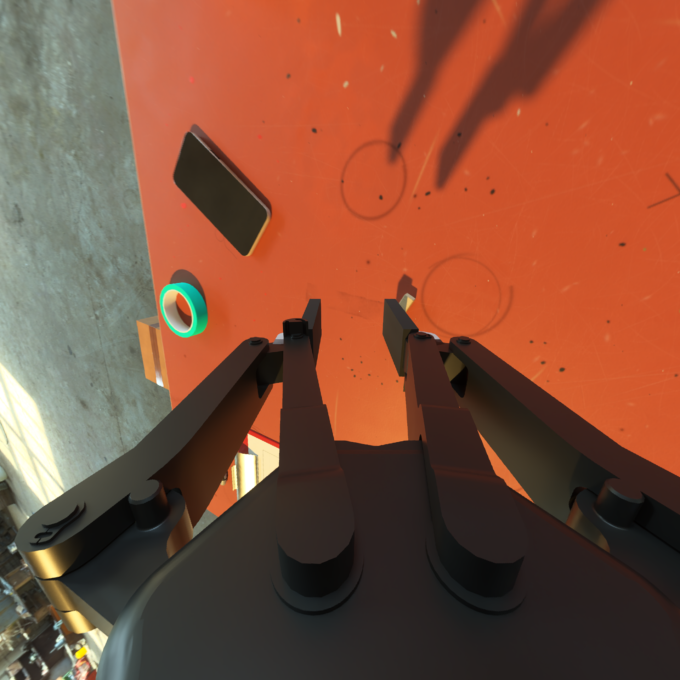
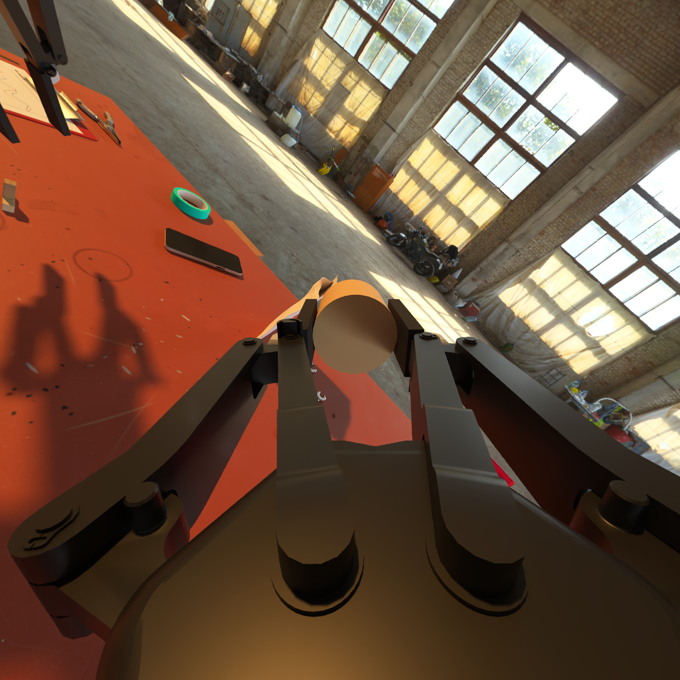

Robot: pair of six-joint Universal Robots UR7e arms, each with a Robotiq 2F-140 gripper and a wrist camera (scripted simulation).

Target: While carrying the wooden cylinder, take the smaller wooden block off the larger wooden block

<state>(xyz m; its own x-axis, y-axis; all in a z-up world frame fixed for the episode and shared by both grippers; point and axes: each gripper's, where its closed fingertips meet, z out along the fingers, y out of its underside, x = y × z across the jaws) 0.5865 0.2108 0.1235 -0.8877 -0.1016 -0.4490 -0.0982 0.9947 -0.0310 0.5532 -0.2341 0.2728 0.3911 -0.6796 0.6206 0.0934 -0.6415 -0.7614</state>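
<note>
Wooden cylinder (image 2: 353, 331) between right-view jaws only; left's apart, empty.

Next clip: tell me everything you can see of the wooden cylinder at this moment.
The wooden cylinder is a short, thick, plain round piece, smooth and tan-orange, with no visible grain or marks. It is clamped between the two finger pads of the right gripper, which press on its curved sides. Its flat circular end faces the wrist camera, shaded brown, while the curved top catches bright light. It is held in the air above the edge of the orange table; only the pads touch it.
</note>
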